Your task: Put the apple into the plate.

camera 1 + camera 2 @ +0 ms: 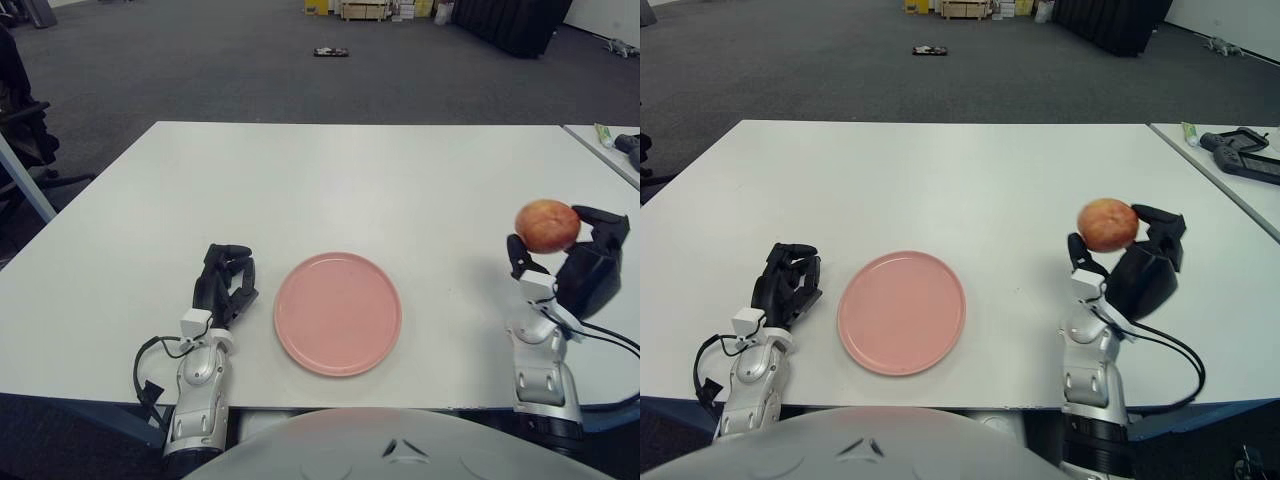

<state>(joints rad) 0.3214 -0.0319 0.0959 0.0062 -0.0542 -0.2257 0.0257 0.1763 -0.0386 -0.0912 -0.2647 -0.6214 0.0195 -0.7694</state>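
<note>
The right hand (1120, 250) is grasping the apple (1107, 223) above the table (970, 180), the plate (902, 312) lying to its left. The left hand (226, 283) is sitting curled and empty beside the plate.

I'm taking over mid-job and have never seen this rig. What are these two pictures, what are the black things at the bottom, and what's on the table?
Both pictures come from a stereo camera on the humanoid robot's head, looking down at a white table. The black things are its three-finger hands. The right hand grasps a round red-yellow apple, raised above the table at the right. The left hand shows just left of the empty round pink plate, fingers curled, holding nothing. The apple is not yet in the plate.
</note>
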